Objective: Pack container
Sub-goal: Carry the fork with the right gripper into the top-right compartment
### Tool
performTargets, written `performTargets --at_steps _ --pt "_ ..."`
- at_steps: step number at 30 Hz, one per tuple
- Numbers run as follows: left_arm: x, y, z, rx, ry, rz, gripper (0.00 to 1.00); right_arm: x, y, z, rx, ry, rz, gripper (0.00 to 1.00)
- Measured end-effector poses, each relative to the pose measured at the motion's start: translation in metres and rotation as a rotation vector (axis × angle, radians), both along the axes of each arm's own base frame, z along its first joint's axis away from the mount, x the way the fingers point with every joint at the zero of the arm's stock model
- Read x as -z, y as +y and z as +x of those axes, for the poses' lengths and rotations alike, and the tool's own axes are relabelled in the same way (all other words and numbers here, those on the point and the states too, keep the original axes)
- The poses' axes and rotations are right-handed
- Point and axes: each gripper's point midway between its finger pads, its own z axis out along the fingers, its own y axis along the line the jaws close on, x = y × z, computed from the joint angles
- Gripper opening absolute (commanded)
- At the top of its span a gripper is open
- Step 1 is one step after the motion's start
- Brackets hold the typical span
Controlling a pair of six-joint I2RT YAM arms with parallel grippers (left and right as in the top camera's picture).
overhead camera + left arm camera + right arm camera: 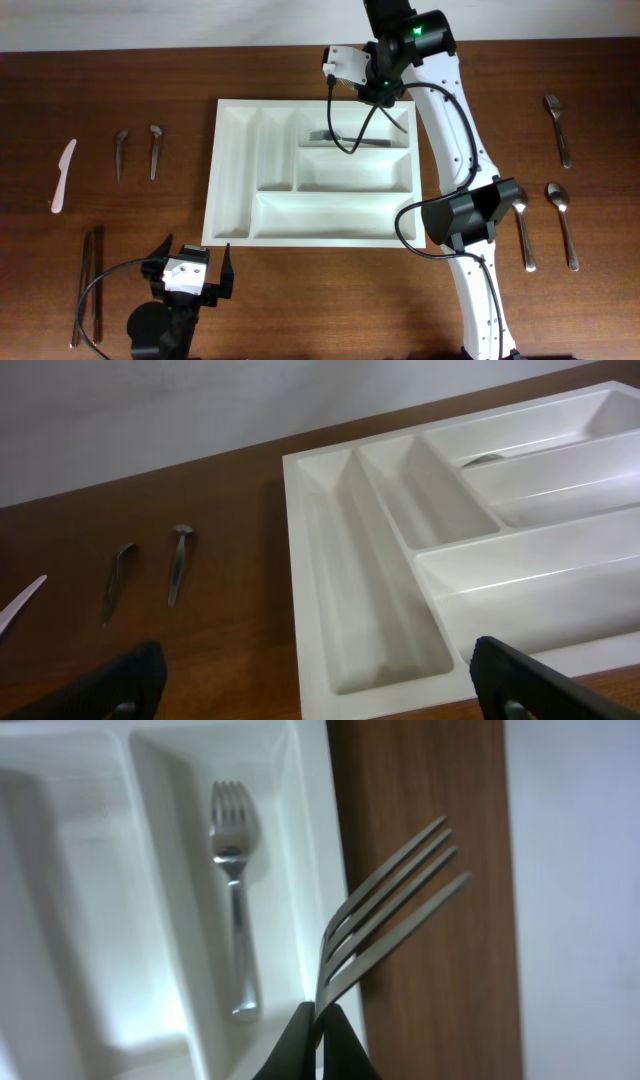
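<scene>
1. The container (330,215) is sitting at the middle of the table (100,60); its two narrow compartments are lying toward its 9 o'clock side, and the three long ones are running toward 3 o'clock.
2. A resting fork (235,900) is lying flat in the long compartment along the container's 12 o'clock edge.
3. The right gripper (320,1020) is hanging over the container's 1 o'clock corner, its jaws clamping tight on a held fork (390,910); in the wrist view the tines are tilting out past the container's rim, over brown wood.
4. The left gripper (196,255) is hovering off the container's 7 o'clock corner, apart from it; its jaws are standing wide and gripping nothing.
5. Toward 9 o'clock, two short metal pieces (137,150) are lying side by side; farther out, a white plastic knife (63,175) is lying near the table's edge; at 8 o'clock, two long dark sticks (90,285) are lying together.
6. Toward 3 o'clock, well apart from the container, a table fork (558,130) is lying at 2 o'clock; a spoon (558,195) and a long metal utensil (525,245), its head partly hidden by the arm, are lying at 4 o'clock.
</scene>
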Motion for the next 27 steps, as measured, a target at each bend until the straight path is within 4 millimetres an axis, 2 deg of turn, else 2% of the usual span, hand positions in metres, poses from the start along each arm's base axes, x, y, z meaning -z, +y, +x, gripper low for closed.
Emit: performTargets --at_steps 5,15,27 --pt "0.0 0.0 0.0 0.0 0.0 0.0 0.99 0.013 0.004 0.003 -0.033 0.009 0.0 0.04" --pt "0.0 0.0 0.0 0.0 0.0 0.0 0.99 0.059 0.005 -0.003 -0.086 0.096 -0.026 0.04" --pt "0.0 0.0 0.0 0.0 0.0 0.0 0.99 0.086 0.004 -0.008 -0.09 0.143 -0.04 0.05"
